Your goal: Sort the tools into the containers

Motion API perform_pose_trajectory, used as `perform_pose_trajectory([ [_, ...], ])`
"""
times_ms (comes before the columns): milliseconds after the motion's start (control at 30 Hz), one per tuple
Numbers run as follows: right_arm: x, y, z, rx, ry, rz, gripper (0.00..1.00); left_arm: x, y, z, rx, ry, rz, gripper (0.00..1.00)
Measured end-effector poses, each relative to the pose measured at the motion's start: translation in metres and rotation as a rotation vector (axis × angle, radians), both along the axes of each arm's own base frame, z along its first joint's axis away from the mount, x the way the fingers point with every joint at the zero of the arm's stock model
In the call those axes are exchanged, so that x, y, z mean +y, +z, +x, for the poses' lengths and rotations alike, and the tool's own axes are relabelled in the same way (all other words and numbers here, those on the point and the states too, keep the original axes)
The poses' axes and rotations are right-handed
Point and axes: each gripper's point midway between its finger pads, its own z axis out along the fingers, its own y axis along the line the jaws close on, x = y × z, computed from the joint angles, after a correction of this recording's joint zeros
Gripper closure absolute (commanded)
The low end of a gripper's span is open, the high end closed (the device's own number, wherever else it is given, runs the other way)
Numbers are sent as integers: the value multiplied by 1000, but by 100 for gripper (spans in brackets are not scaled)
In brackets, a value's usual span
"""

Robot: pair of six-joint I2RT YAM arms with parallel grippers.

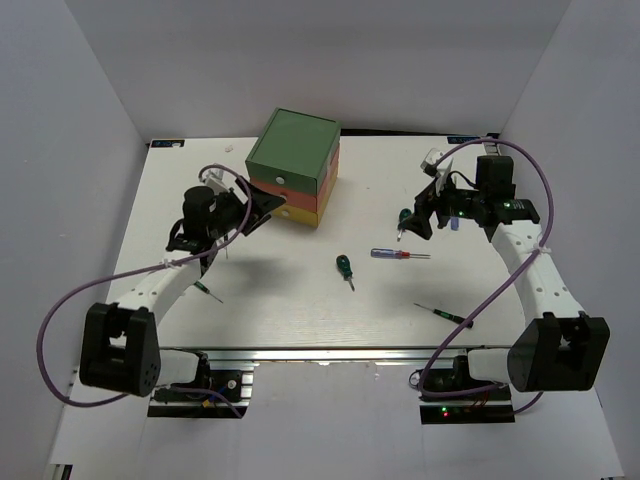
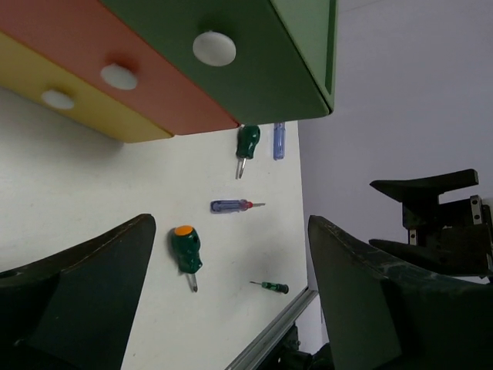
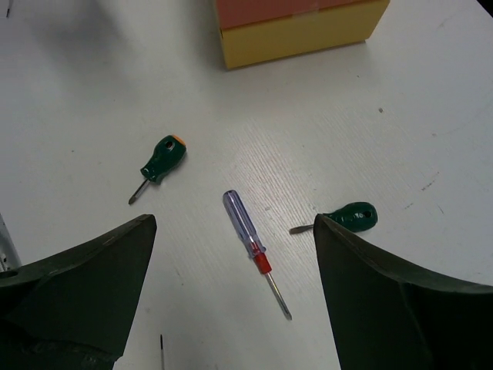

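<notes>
The small chest (image 1: 296,150) stands at the back centre. Its green (image 2: 231,73), orange (image 2: 139,89) and yellow (image 2: 77,112) drawers are shut, each with a white knob. My left gripper (image 1: 262,207) is open and empty just in front of the drawers. My right gripper (image 1: 412,218) is open and empty above one stubby green screwdriver (image 1: 403,217). The blue-and-red screwdriver (image 1: 398,254) lies under its jaws in the right wrist view (image 3: 248,229). The other stubby screwdriver (image 1: 345,268) lies mid-table. One thin black screwdriver (image 1: 443,314) lies front right and another (image 1: 208,291) front left.
White walls enclose the table on the left, back and right. A metal rail (image 1: 330,352) runs along the near edge by the arm bases. Purple cables (image 1: 60,310) loop beside each arm.
</notes>
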Motion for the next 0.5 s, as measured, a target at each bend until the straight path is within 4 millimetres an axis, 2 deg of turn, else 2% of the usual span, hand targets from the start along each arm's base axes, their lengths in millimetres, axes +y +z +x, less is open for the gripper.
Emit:
perform_pose_trajectory([
  [100,3,0,-1,13,12,16,11,-10,-5,11,14,-9,-1,13],
  [300,5,0,-3,17,25,30,11,-13,-15,38,39,27,-11,26],
  [500,6,-5,-1,34,32,34,11,-16,-8,61,11,42,-22,31],
])
